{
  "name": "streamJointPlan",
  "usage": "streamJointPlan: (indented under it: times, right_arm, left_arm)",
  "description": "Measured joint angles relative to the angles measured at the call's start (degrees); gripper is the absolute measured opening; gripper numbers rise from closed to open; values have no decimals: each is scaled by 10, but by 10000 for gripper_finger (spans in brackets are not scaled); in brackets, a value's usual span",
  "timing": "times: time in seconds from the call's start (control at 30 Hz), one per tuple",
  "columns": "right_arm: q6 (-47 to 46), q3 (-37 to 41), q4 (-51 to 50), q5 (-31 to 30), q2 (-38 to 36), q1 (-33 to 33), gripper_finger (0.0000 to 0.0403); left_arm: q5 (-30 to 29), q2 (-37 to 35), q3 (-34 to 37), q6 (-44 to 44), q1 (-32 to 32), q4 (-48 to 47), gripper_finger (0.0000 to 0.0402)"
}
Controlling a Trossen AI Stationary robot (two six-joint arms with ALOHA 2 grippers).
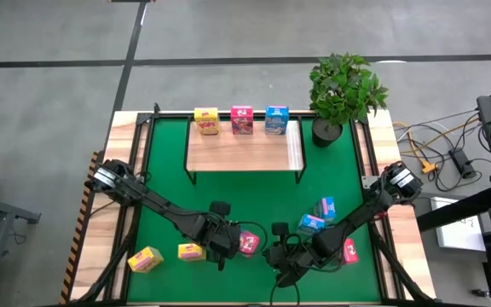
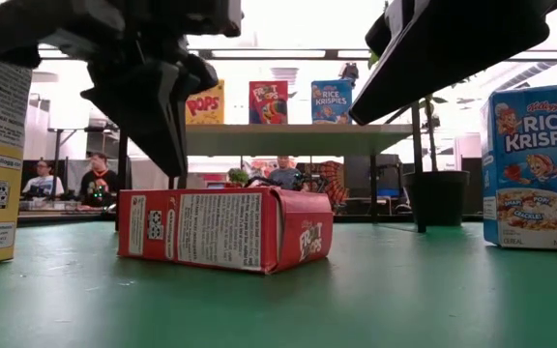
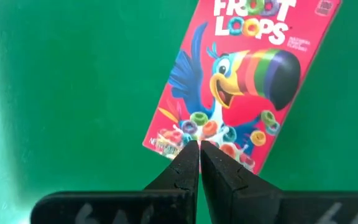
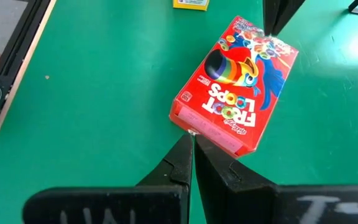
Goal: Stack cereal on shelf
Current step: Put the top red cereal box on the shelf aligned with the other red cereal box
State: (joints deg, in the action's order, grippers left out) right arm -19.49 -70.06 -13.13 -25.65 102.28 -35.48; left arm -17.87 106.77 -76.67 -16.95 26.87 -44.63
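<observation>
Both hands, left (image 3: 199, 149) and right (image 4: 193, 144), pinched together empty beside the Froot Loops box (image 3: 241, 81).

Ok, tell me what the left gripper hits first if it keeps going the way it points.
The left gripper, fingers shut, points down at the flat-lying red cardboard Froot Loops box. It would probably meet that box's near end, though the height above it is unclear.

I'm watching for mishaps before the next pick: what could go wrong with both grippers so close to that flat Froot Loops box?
Both grippers are shut, so the left gripper, above the Froot Loops box, may only shove it if lowered. The right gripper is close to the same box, so the arms might collide. The box lies flat and may be awkward to grasp.
</observation>
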Motion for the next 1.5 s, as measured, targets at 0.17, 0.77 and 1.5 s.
streamJointPlan:
  times: [0.17, 0.77, 1.5]
  right_arm:
    - [0, 0, 2, 0, 0, 0, 9]
    - [0, 0, 1, 0, 0, 0, 9]
    - [127, 28, -42, -1, -68, 17, 9]
  left_arm:
    - [0, 0, 22, 0, 0, 17, 0]
    - [1, 0, 3, -9, -1, -56, 0]
    - [41, -9, -174, 221, -22, -263, 0]
